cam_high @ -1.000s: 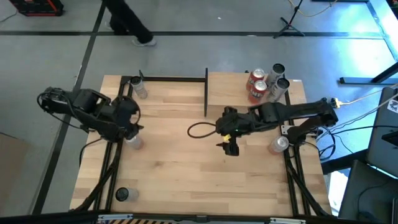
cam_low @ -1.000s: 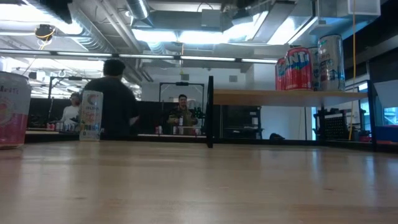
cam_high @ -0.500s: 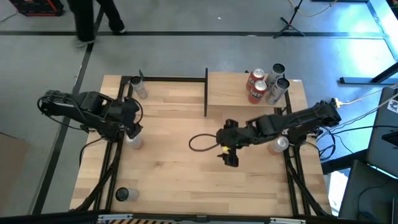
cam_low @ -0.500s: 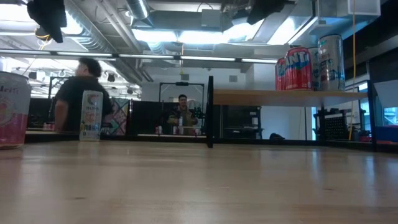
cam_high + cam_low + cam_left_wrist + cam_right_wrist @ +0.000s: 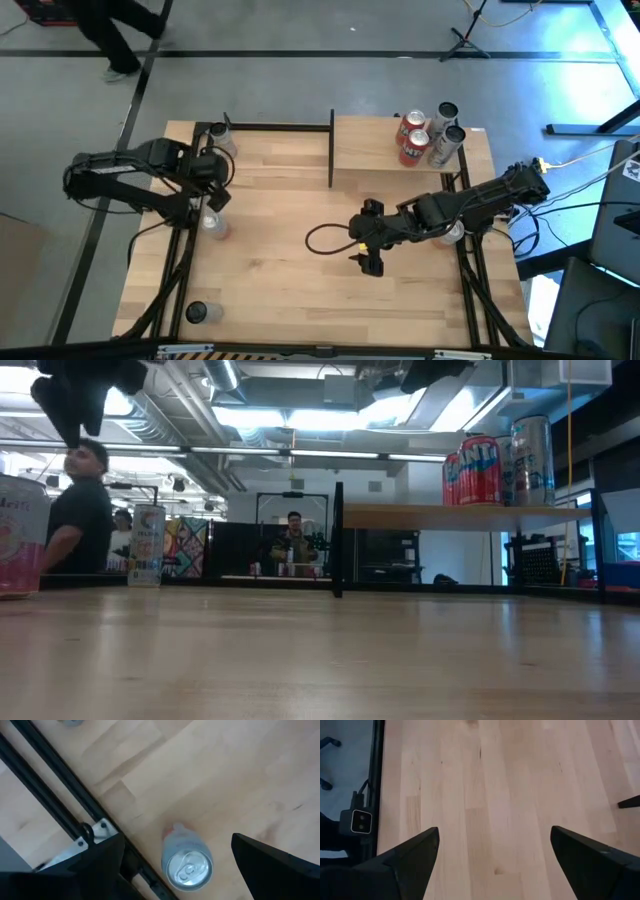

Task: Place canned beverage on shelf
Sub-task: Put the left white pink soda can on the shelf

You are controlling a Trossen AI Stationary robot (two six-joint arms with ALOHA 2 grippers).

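Note:
A pink-and-white can [image 5: 212,228] stands upright on its base near the table's left edge; it also shows in the left wrist view [image 5: 186,865] and the low view [image 5: 20,535]. My left gripper [image 5: 212,203] hangs open above it, its fingers [image 5: 100,865] apart on either side and not touching. The shelf [image 5: 370,150], a light-wood board on black posts, stands at the far right with several cans [image 5: 428,135] on it; it also shows in the low view [image 5: 440,516]. My right gripper [image 5: 368,258] is open and empty over the table's middle [image 5: 494,830].
Another can [image 5: 222,140] stands at the far left, a dark can [image 5: 203,312] at the near left corner, and a silver can [image 5: 450,232] under my right arm. A black cable loop [image 5: 325,238] hangs from my right arm's wrist over mid-table. A person walks beyond the far left corner [image 5: 100,30].
My left gripper has come down toward the pink-and-white can and stays open. My right gripper has drawn toward the table's near edge, staying open and empty. The person behind the table has walked to the left.

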